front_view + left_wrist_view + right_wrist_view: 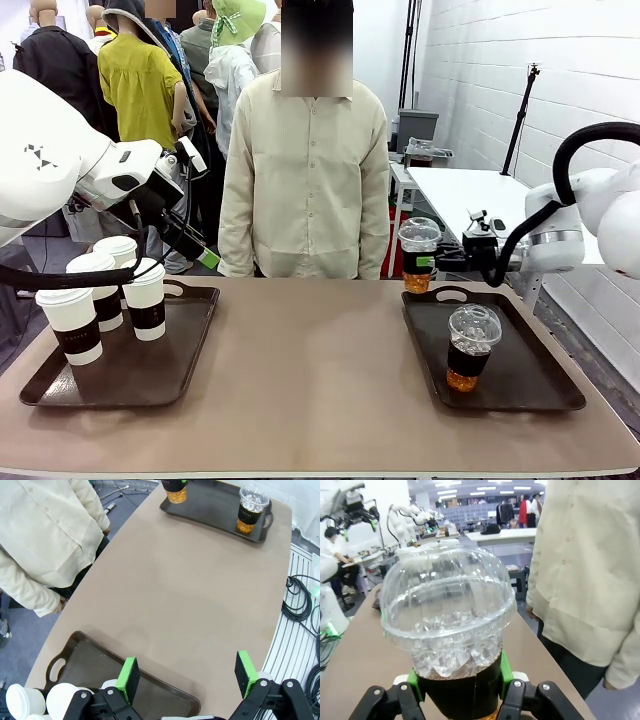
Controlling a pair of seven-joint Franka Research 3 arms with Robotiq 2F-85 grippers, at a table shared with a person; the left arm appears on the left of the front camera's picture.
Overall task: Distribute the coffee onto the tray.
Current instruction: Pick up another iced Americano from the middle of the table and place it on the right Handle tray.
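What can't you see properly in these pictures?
- Held cup's base: right wrist view, cut off by the bottom edge, behind the right gripper.
- Paper cups: left wrist view, cut by the edge.
- Band print on the tray cup: front view, too small.

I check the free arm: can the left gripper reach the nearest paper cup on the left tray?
Probably yes. The left gripper is open above the left tray, and the paper cup stands lower down, off to its side, with nothing between.

I count four white paper cups on my left tray. Two clear dome-lidded cups, one on my right tray. Two trays, one person
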